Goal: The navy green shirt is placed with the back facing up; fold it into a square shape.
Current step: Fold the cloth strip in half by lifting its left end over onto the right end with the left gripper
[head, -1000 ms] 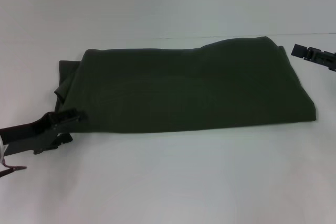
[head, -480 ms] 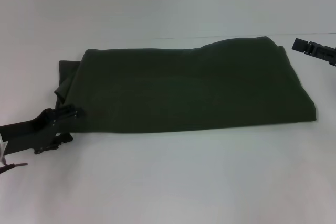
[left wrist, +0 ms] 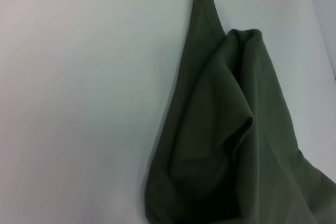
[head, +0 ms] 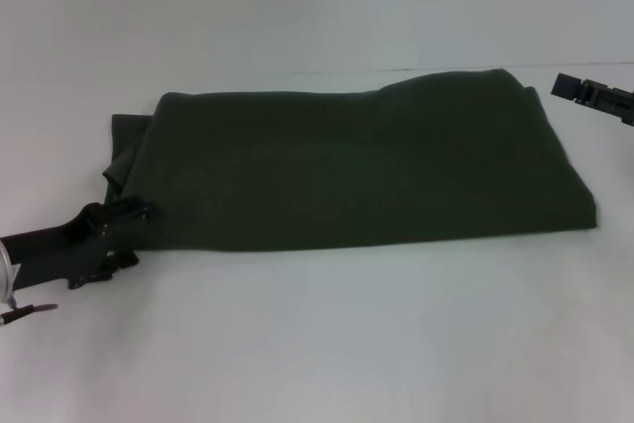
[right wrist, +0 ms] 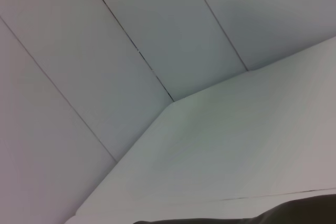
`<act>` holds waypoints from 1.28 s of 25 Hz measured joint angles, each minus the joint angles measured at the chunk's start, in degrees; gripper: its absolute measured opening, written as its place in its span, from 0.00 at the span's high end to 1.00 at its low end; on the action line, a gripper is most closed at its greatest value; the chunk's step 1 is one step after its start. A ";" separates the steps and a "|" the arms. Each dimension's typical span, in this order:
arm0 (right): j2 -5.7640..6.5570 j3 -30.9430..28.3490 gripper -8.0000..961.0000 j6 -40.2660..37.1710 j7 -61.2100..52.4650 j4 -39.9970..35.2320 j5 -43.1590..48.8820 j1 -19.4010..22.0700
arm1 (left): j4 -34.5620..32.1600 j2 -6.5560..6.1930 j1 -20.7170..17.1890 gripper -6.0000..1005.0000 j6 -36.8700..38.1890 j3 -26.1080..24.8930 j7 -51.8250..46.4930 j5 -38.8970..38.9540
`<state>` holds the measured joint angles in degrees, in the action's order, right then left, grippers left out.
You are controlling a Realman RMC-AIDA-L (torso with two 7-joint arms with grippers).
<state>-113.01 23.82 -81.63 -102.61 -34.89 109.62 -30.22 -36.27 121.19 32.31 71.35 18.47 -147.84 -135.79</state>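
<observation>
The navy green shirt (head: pixel 367 165) lies on the white table (head: pixel 327 344), folded into a long band running left to right, with a sleeve edge sticking out at its left end. My left gripper (head: pixel 127 237) is low at the shirt's near left corner, open, with nothing held between its jaws. The left wrist view shows the rumpled shirt end (left wrist: pixel 226 129) on the table. My right gripper (head: pixel 582 92) hovers off the shirt's far right corner, apart from it. A strip of shirt (right wrist: pixel 299 211) shows in the right wrist view.
The white table extends in front of the shirt and to its left. A pale panelled wall (right wrist: pixel 131 40) stands behind the table's far edge.
My left gripper has drawn back slightly to the left along the shirt's near left corner. My right gripper has barely moved. The shirt has not moved.
</observation>
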 joint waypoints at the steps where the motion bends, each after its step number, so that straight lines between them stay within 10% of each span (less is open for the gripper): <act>1: 0.00 0.00 0.05 0.00 0.04 0.00 -0.01 0.05 | 0.09 -0.02 0.08 0.13 -0.14 0.00 -0.03 0.00; 32: 0.09 -0.09 0.05 -0.39 -0.13 -0.09 -0.73 0.51 | -0.72 -1.53 3.10 0.13 0.98 0.18 3.29 3.77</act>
<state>-112.93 23.73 -82.02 -102.74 -34.99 108.89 -29.70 -36.99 119.66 35.41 72.33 18.65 -144.55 -132.02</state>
